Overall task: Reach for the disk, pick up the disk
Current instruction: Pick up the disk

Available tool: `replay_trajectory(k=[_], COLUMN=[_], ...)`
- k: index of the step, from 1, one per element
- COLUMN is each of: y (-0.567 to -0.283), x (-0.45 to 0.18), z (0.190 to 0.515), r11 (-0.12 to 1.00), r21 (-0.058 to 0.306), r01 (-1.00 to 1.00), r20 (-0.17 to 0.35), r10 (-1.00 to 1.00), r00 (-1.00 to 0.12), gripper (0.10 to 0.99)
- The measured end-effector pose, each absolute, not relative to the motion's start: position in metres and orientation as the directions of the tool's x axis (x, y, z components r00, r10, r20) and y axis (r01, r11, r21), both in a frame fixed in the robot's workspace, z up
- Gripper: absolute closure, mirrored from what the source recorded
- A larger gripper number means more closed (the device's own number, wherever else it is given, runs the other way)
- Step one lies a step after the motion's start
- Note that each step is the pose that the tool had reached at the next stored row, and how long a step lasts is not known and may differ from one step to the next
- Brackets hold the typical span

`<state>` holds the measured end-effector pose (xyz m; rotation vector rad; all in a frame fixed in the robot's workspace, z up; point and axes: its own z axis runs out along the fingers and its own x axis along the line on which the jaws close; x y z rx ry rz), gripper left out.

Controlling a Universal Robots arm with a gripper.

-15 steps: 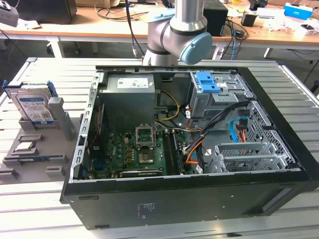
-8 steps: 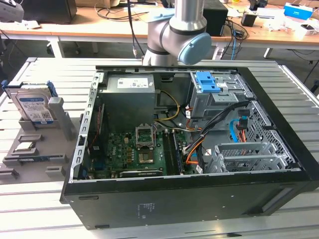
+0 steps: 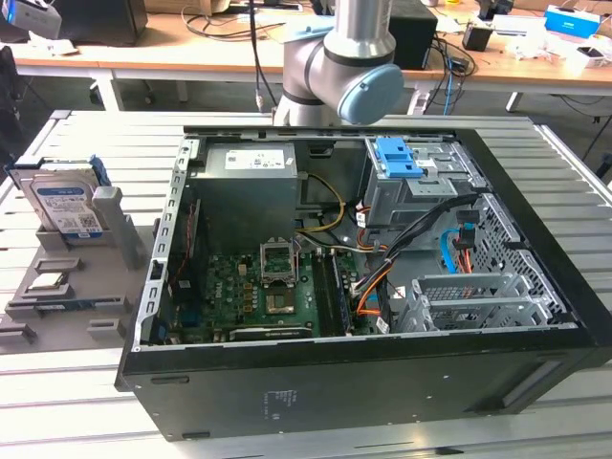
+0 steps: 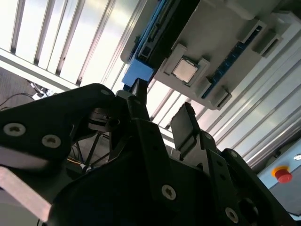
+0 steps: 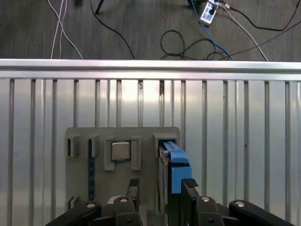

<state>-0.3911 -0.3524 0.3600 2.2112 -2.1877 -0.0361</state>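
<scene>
The tool [image 5: 161, 192] hangs over the disk [image 5: 173, 162] with its fingers apart and clamped on nothing, while the disk stands on edge in its blue bracket in the grey holder [image 5: 77, 181], beside a small square chip [image 5: 121, 151], on the slatted counter [image 5: 235, 141] at the exterior view's left of the open computer case [image 3: 363, 249].

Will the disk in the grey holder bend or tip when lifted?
Probably rigid: the disk looks like a flat metal slab in a blue bracket. Standing on edge in the grey holder, it may tip or jam if pushed sideways. Its smooth faces may slip.
</scene>
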Motion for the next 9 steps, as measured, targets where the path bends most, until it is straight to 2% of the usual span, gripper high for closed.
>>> replay_trajectory(k=[9], y=[-0.334], x=[-0.389], z=[0.334], r11=[-0.011], r21=[0.039], r01=[-0.999], r20=[0.006], r10=[-1.000], r00=[0.011], gripper=[0.604])
